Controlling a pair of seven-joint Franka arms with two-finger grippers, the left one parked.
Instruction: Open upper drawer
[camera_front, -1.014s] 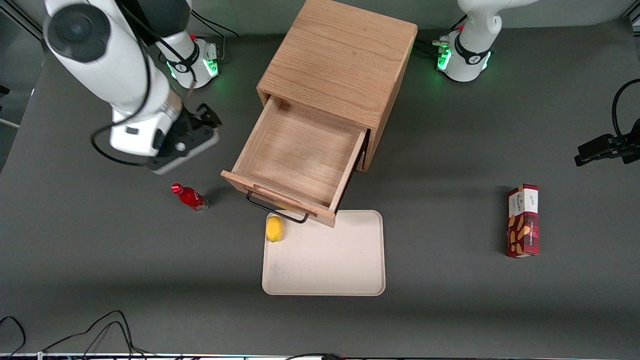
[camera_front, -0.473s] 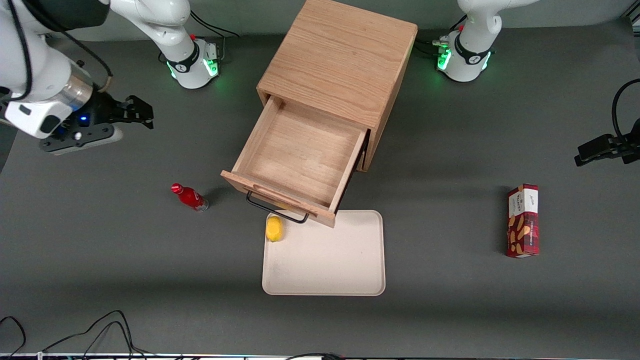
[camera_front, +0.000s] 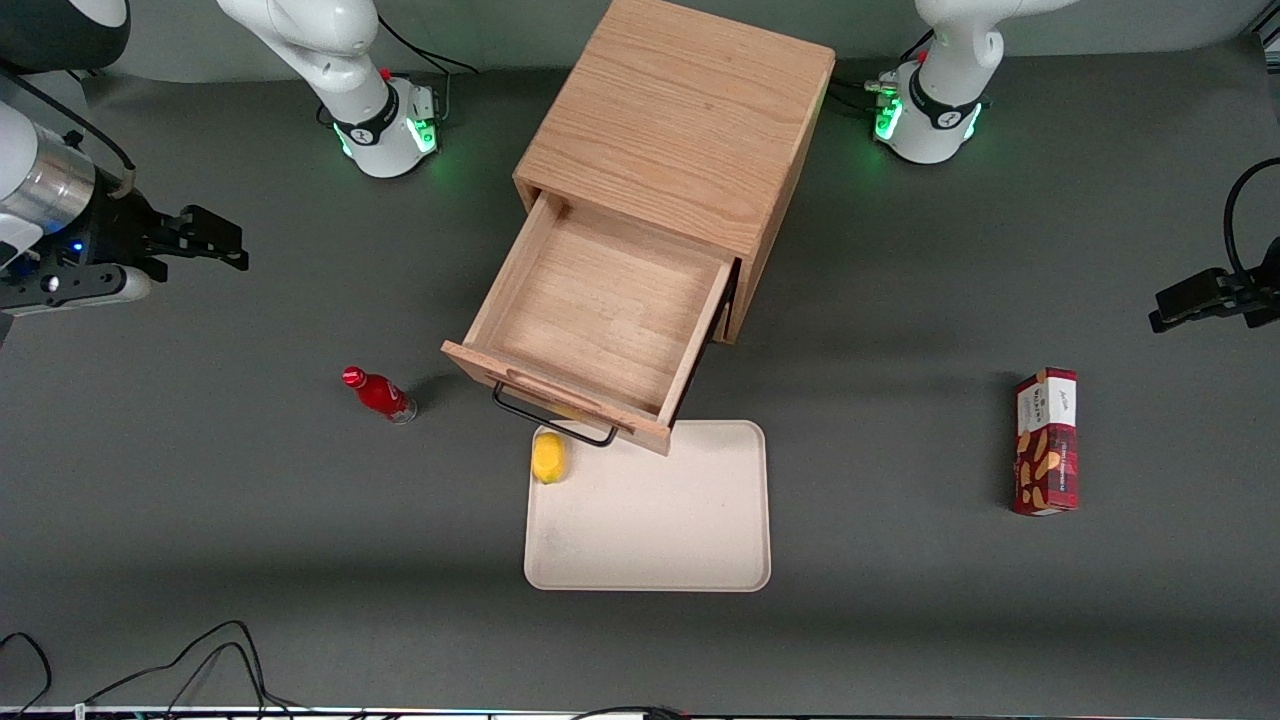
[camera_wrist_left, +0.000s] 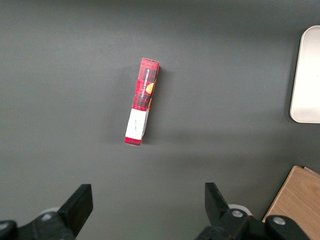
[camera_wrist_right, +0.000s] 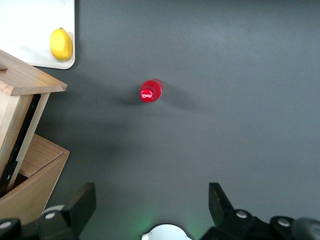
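The upper drawer (camera_front: 600, 320) of the light-oak cabinet (camera_front: 680, 120) stands pulled far out, its wooden inside bare. Its black wire handle (camera_front: 550, 415) hangs over the edge of the beige tray. My right gripper (camera_front: 228, 242) hovers above the table toward the working arm's end, well away from the drawer, and is open with nothing in it. In the right wrist view the gripper (camera_wrist_right: 152, 200) has its fingers wide apart over bare grey table, with the drawer's front panel (camera_wrist_right: 30, 80) and the cabinet's corner (camera_wrist_right: 35, 190) at the edge.
A red bottle (camera_front: 380, 394) (camera_wrist_right: 151, 92) stands between the gripper and the drawer front, nearer the front camera. A lemon (camera_front: 548, 457) (camera_wrist_right: 61, 44) lies on the beige tray (camera_front: 660, 530) in front of the drawer. A red snack box (camera_front: 1046, 440) (camera_wrist_left: 142, 102) lies toward the parked arm's end.
My right gripper has swung away from the cabinet toward the working arm's end of the table. The drawer has stayed pulled out.
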